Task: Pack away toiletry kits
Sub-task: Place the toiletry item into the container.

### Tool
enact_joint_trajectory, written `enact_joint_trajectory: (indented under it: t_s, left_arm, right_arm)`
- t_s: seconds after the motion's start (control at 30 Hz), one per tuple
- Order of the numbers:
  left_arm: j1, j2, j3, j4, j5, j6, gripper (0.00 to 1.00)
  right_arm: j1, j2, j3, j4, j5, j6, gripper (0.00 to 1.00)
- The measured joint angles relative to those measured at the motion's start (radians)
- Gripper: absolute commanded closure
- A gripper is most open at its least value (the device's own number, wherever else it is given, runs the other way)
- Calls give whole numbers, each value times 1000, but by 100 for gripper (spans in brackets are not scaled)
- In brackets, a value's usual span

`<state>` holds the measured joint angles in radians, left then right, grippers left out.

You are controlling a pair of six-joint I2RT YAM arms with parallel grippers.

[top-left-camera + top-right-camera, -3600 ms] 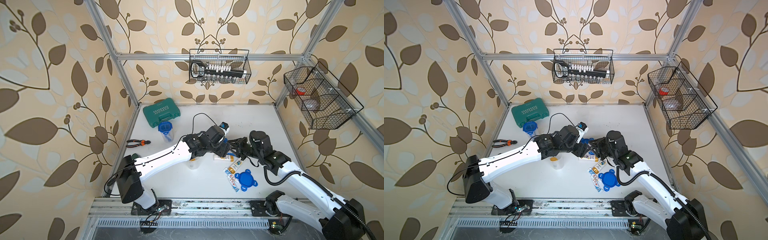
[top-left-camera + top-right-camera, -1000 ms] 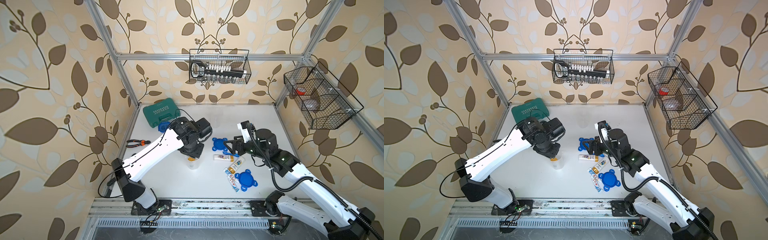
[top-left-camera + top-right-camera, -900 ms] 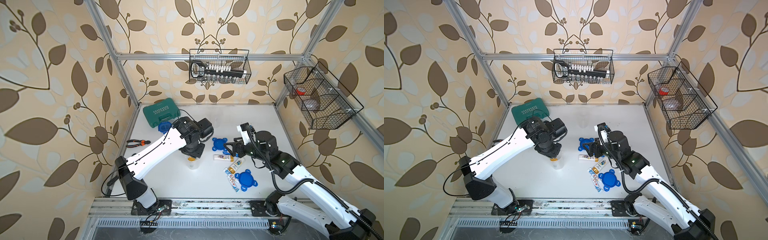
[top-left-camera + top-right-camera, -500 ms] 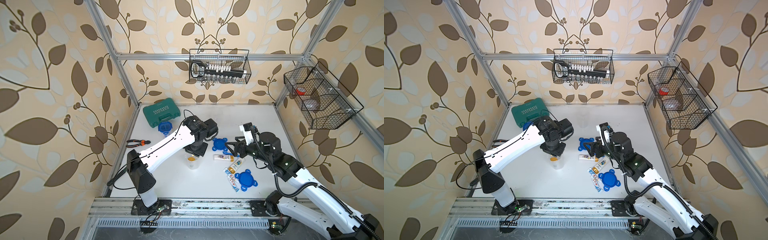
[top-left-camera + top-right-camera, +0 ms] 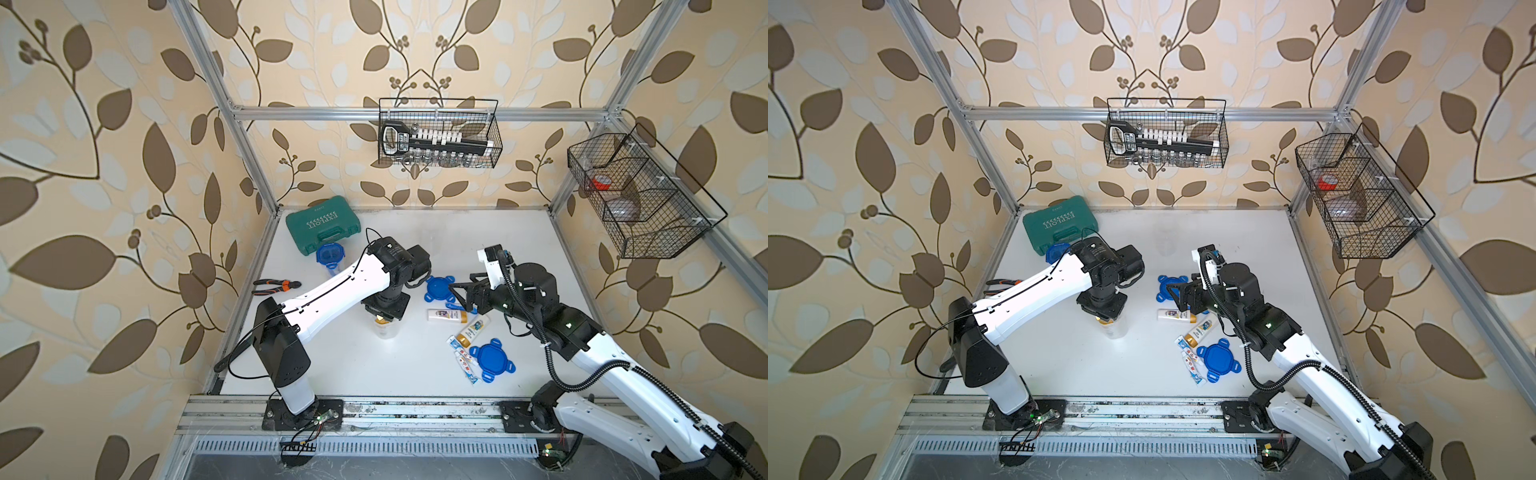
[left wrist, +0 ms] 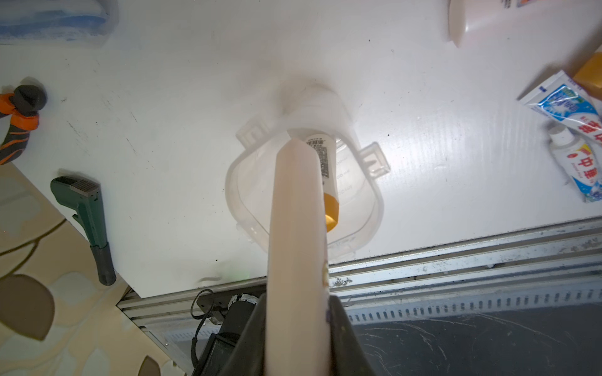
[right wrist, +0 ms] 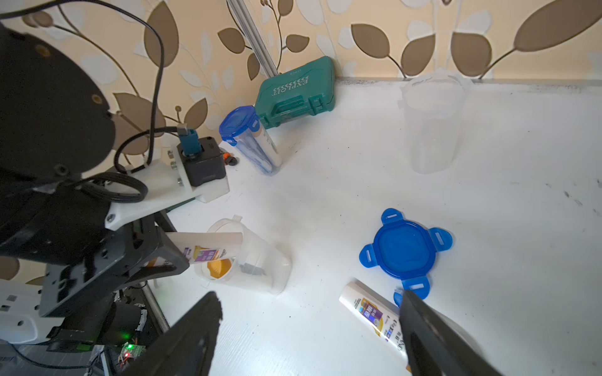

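your left gripper [image 6: 296,312] is clamped on a white bottle [image 6: 293,211]; its long axis aims, slightly tilted, into the open jar [image 6: 368,201] right below, free end at the rim; a gold-capped bottle [image 6: 322,162] leans inside, crowding the mouth; your right gripper [image 7: 309,294] hangs wide open and empty near a loose bottle [image 7: 368,309] and blue lid [image 7: 404,250], out of the way.

Both top views look steeply down from high at the front, taking in the whole tabletop [image 5: 457,237]. The left wrist camera faces down, close above an open clear jar [image 6: 358,195]. The right wrist camera looks low across the tabletop, sharing that jar.
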<state>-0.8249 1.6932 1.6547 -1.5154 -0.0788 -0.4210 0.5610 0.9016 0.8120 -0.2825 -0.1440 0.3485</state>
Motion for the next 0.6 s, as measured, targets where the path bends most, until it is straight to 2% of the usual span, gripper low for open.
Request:
enact_joint_trajectory:
  t_s: [0.23, 0.43, 0.6]
  left_arm:
    - [57, 11, -19, 2, 49, 47, 100]
    - [80, 101, -18, 14, 70, 74, 100]
    - [100, 135, -22, 37, 86, 83, 92]
  right_arm:
    - [0, 8, -1, -31, 77, 33, 14]
    - [0, 16, -1, -73, 123, 66, 14]
    - [0, 19, 0, -113, 170, 91, 14]
